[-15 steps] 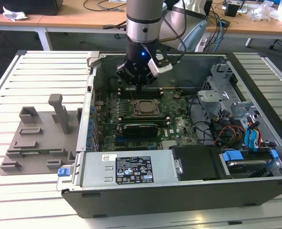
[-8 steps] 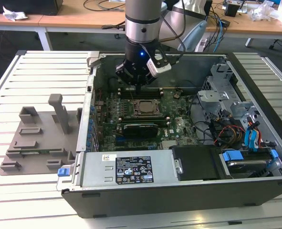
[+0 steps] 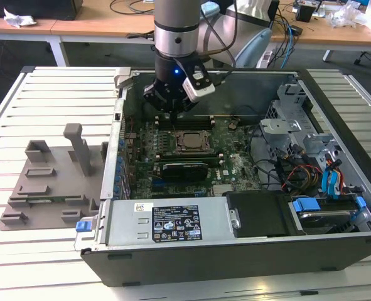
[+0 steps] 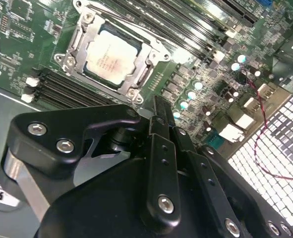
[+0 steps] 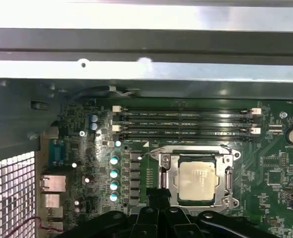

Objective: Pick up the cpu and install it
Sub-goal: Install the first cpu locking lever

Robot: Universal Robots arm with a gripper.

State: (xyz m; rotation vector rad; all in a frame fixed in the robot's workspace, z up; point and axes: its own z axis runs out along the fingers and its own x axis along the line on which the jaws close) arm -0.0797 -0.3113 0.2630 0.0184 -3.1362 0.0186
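The arm points straight down into the open computer case [image 3: 336, 125], its tool [image 3: 171, 111] with fingers closed on nothing just above the memory slots [image 5: 186, 121], beside the cpu [image 4: 111, 60], silvery and square, seated in its metal-framed socket [image 4: 73, 47].

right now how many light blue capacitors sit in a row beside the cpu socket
4, in one row in the first wrist view, beside the socket holding the cpu. The gripper may hide more.
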